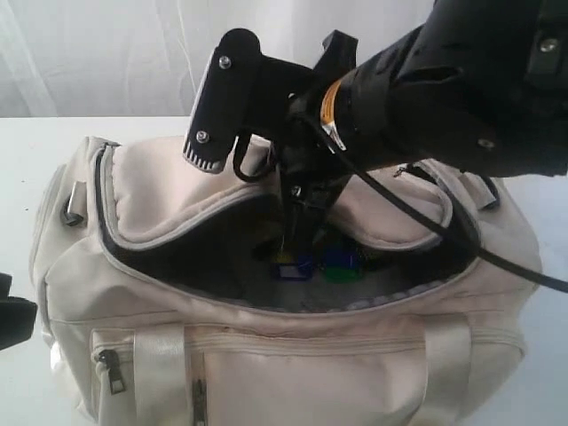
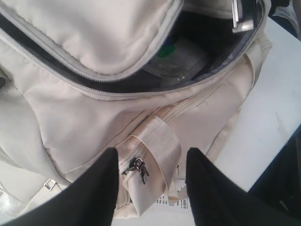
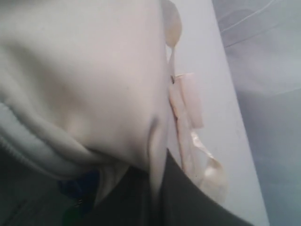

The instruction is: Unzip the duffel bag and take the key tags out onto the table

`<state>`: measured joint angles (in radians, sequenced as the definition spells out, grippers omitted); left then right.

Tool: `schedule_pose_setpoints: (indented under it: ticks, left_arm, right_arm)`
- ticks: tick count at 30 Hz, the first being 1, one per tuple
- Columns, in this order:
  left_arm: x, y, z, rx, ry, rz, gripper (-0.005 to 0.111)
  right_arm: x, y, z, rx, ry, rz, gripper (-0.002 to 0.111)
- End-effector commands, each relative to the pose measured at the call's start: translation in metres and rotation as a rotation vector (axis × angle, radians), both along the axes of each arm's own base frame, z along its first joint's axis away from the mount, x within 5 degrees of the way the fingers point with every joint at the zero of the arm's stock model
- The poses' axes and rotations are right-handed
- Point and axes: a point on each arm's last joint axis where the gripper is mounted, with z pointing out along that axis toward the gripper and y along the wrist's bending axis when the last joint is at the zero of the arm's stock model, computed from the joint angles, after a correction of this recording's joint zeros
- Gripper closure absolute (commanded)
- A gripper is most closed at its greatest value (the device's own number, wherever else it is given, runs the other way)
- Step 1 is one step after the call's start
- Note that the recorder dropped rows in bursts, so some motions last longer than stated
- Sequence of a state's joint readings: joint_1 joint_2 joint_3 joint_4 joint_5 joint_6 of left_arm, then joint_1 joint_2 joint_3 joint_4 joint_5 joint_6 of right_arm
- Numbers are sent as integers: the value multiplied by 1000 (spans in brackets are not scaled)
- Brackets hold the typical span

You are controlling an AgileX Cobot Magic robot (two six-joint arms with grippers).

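Note:
The cream duffel bag [image 1: 266,373] lies on the white table [image 1: 18,177] with its top zip open and the flap [image 1: 177,195] sagging over the back of the opening. Blue and green key tags [image 1: 306,264] rest on the grey lining inside. My right gripper [image 1: 302,235] reaches down into the opening just above them. In the right wrist view its fingers [image 3: 197,197] stand almost together at the gripper [image 3: 160,155], with a thin strip of cream fabric between, and the blue tags [image 3: 80,183] lie beside them. My left gripper [image 2: 153,150] hangs open over the bag's front strap [image 2: 157,141], holding nothing.
A dark zipper pull [image 2: 139,167] of the front pocket hangs by the strap. A white barcode label [image 2: 176,202] lies under the bag's edge. The right arm's black cable [image 1: 426,222] drapes over the bag. A pale curtain [image 1: 89,53] hangs behind the table.

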<state>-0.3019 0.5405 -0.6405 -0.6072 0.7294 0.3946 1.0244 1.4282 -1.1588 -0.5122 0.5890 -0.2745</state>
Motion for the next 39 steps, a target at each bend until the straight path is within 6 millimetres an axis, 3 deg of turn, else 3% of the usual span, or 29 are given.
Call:
schedule_pose_setpoints:
  ticks: [1, 6, 10, 17, 24, 27, 29, 35, 39]
  left_arm:
    - [-2, -1, -2, -3, 29, -18, 57]
    - [-3, -1, -2, -2, 30, -19, 57]
    - [-3, -1, -2, -2, 30, -19, 57]
    - [-3, -1, -2, -1, 31, -20, 57]
    - [-2, -1, -2, -2, 24, -18, 57]
    - [-1, -1, -1, -6, 15, -10, 57]
    - [-1, -1, -1, -7, 12, -7, 57]
    - [0, -1, -1, -8, 6, -5, 57]
    - [0, -1, -1, -7, 5, -5, 57]
  right_arm:
    - [18, 1, 11, 68, -154, -19, 108]
    - [50, 0, 5, 154, -232, -71, 108]
    - [74, 9, -13, 153, -272, 30, 108]
    - [138, 13, -40, 129, -245, -74, 108]
    - [184, 14, -41, 205, -246, -156, 108]
    - [199, 12, -39, 260, -237, -189, 100]
    - [207, 12, -39, 305, -222, -209, 88]
    - [220, 10, -55, 400, -132, -248, 36]
    - [225, 7, -63, 433, -88, -301, 32]
